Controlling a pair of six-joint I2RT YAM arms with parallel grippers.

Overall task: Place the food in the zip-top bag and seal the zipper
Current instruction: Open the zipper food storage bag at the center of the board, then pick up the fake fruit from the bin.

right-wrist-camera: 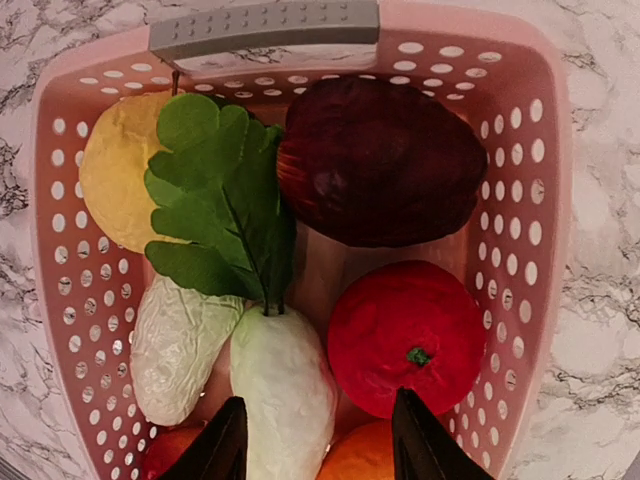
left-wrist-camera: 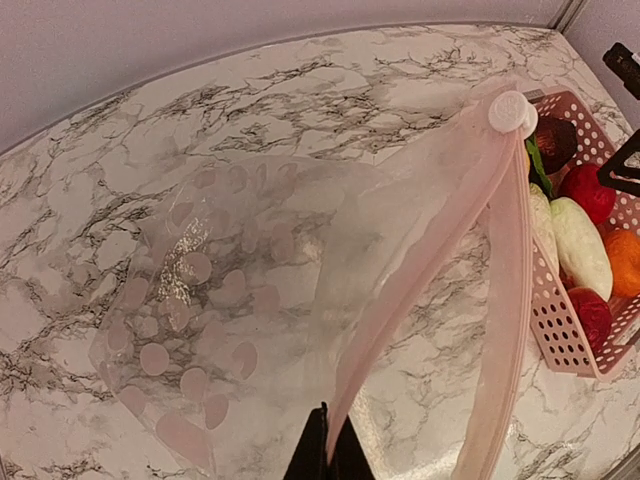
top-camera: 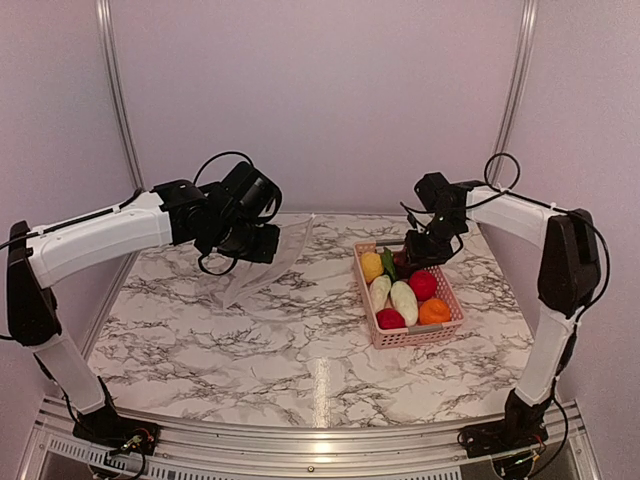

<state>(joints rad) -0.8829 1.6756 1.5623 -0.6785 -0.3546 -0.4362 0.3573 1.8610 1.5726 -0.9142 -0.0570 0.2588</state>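
Near tabletop's (top-camera: 250, 350) far edge, left side: left gripper (left-wrist-camera: 325, 450) clamping zip-top bag (left-wrist-camera: 230, 300) rim, mouth gaping. Right gripper (right-wrist-camera: 320, 440), fingers apart, empty, hovering over food (right-wrist-camera: 380, 165) in pink basket (right-wrist-camera: 555, 200) near right edge. First pick pending; next: dropping onto red tomato (right-wrist-camera: 405, 335), closing.

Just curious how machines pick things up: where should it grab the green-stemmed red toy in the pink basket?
Likely from straight above, closing across its round middle: the red toy lies stem up with its top bare, while the basket wall and the maroon toy crowd its sides. The right end effector hangs open overhead.
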